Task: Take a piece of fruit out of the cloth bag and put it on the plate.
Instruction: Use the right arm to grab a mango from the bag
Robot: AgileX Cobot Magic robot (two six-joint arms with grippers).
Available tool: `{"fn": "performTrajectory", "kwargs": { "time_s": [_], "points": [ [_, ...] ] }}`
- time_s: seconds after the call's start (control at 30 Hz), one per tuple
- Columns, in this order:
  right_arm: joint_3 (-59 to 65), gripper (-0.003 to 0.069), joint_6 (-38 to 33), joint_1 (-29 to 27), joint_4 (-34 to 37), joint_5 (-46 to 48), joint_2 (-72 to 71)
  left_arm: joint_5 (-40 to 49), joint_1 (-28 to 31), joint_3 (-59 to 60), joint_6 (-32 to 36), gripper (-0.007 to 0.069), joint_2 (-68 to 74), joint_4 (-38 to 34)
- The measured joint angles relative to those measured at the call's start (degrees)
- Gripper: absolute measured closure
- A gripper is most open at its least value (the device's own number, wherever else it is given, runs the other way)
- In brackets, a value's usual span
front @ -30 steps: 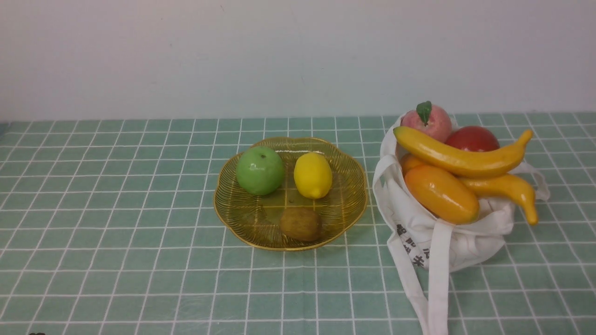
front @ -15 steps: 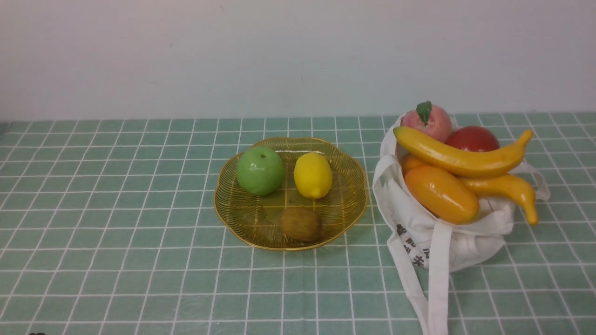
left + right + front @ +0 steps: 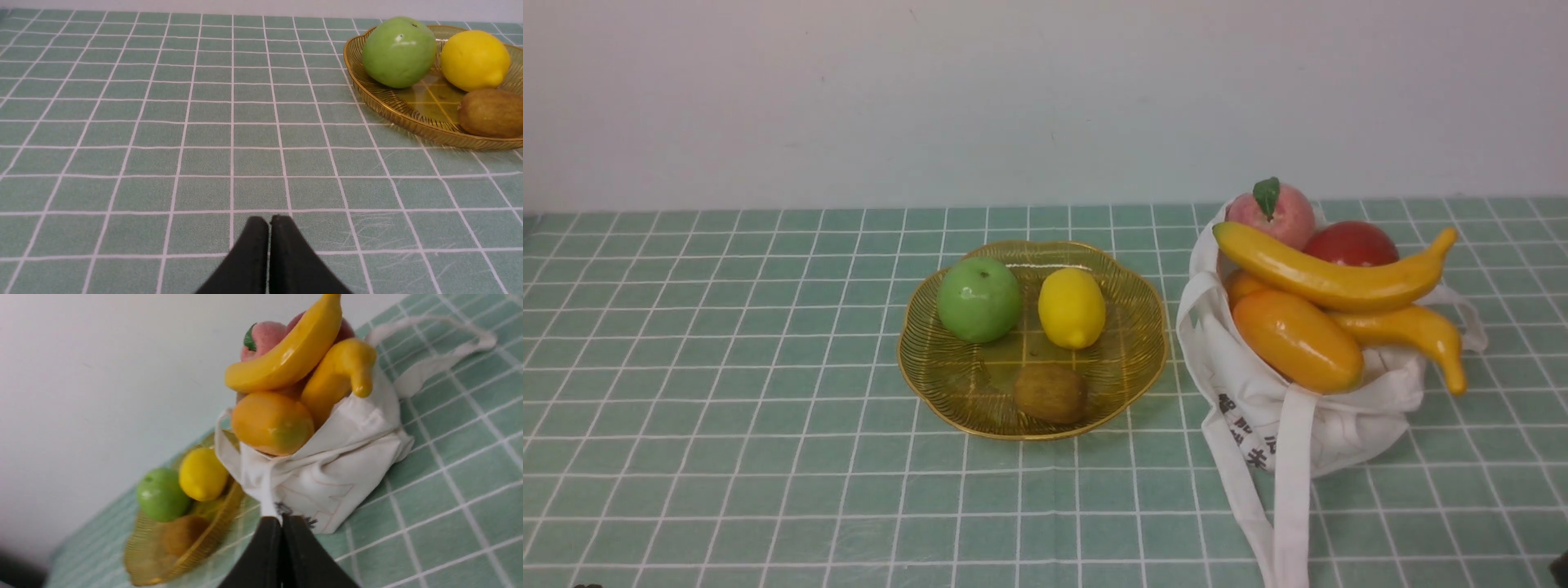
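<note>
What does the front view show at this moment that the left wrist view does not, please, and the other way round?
Only the front view: the white cloth bag with its long straps, the orange mango-like fruit, two bananas, the pink peach-like fruit and the red fruit.

Only the left wrist view: the left gripper's two fingertips, shut against each other with nothing between them.

Both: the amber plate, cut off at the edge of the wrist view, holding the green apple-like fruit, the lemon and the brown fruit.
</note>
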Motion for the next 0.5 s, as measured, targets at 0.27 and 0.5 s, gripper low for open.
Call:
{"fn": "performTrajectory", "kwargs": {
  "time_s": [0.27, 0.5],
  "points": [
    [0.1, 0.0674, 1.2, 0.0, 7.2, -0.1, 0.0, 0.0, 0.0, 0.0, 0.0, 0.0632, 0.0, 0.0],
    [-6.7, 0.0674, -9.6, 0.0, 6.1, 4.3, 0.0, 0.0, 0.0, 0.0, 0.0, 0.0632, 0.0, 0.0]
  ]
}}
